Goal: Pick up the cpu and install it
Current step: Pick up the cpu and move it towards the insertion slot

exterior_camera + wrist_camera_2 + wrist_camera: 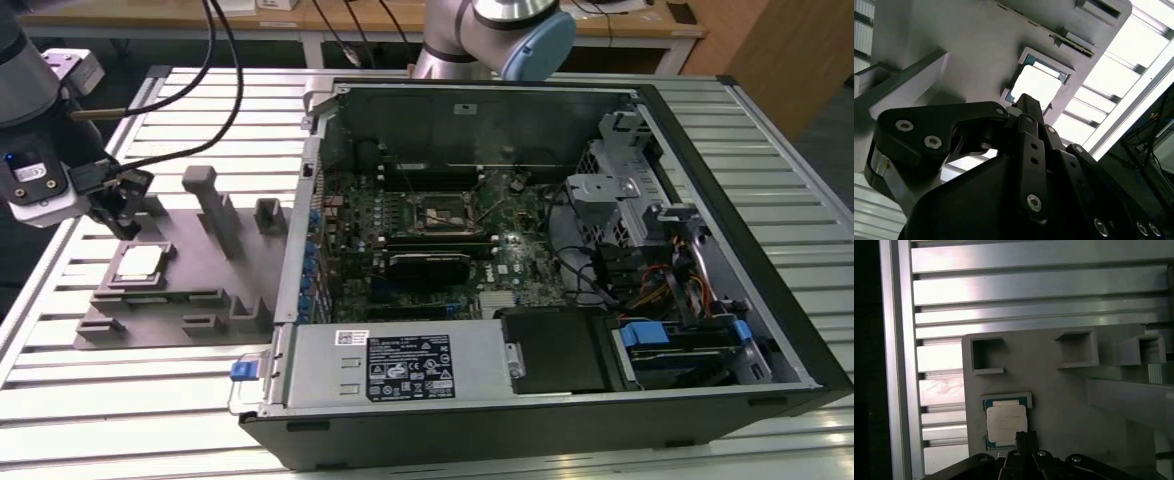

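Computer case (534,440) beside fixture plate (154,330)

A: The cpu (140,263), at the exterior view's left, is reading pale silver on top. In the first wrist view a teal edge is showing round it.
B: The fixture plate (200,300) is showing flat mid-grey, no pattern. The table (120,410) is running silver in parallel ribs.
A: The computer case (561,445) is showing black outside, bare grey metal inside. The motherboard (400,215) is reading dark green.
B: A blue tab (243,369) is standing out at the lower left of the case. The gripper (1025,436) is showing matte black.
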`<state>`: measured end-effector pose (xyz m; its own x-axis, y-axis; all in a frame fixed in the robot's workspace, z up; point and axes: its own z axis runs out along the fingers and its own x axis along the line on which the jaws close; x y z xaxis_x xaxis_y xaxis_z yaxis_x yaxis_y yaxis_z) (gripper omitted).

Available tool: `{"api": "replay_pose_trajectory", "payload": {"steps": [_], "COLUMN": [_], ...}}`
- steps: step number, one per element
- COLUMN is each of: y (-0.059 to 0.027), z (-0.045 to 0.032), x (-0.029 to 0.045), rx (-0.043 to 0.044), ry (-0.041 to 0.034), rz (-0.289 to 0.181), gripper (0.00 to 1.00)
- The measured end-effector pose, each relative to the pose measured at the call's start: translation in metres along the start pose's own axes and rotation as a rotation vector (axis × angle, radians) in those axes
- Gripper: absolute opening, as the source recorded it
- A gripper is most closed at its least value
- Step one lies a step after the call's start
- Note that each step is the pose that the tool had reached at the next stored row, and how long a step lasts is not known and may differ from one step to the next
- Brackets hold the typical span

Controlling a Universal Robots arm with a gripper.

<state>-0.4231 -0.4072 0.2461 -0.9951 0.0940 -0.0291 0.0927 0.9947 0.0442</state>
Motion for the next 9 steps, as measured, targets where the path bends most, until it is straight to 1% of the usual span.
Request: {"api": "replay_pose_trajectory", "payload": {"steps": [9], "y": [-0.0063], "z": [0.0093], "x": [0.0033], "rx": [-0.0001], "ry": [-0.0002], "rz": [0.0], "gripper": [0.11]}}
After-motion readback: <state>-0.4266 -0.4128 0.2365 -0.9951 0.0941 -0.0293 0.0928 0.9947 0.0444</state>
